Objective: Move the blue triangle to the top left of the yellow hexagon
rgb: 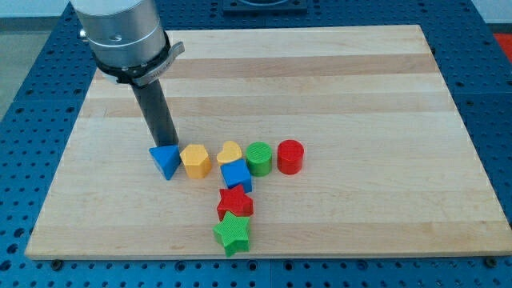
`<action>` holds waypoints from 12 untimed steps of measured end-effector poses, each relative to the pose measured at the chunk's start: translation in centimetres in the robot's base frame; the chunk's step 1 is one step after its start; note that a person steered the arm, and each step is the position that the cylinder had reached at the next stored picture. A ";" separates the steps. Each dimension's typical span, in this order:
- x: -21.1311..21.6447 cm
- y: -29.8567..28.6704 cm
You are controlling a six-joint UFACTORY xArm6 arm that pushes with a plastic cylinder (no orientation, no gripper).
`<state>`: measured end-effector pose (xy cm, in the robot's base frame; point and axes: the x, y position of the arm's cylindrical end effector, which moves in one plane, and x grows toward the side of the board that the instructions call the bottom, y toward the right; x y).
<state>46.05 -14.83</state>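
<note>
The blue triangle (166, 161) lies on the wooden board (320, 72), directly left of the yellow hexagon (195, 160) and almost touching it. My tip (167, 146) comes down from the view's top left and stands at the triangle's upper edge, touching it or nearly so. The rod hides a small part of the board behind the triangle.
A yellow heart (230, 151), a green cylinder (258, 158) and a red cylinder (290, 156) continue the row to the right of the hexagon. Below the heart stand a blue cube (236, 175), a red star (234, 202) and a green star (233, 233).
</note>
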 end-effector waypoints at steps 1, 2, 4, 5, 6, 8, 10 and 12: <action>0.0 -3.7; 0.0 -5.8; 0.0 -7.3; 0.5 -8.4; 2.1 -8.5; 3.1 -8.4; 6.5 -8.2; 12.4 -8.2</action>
<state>58.43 -23.06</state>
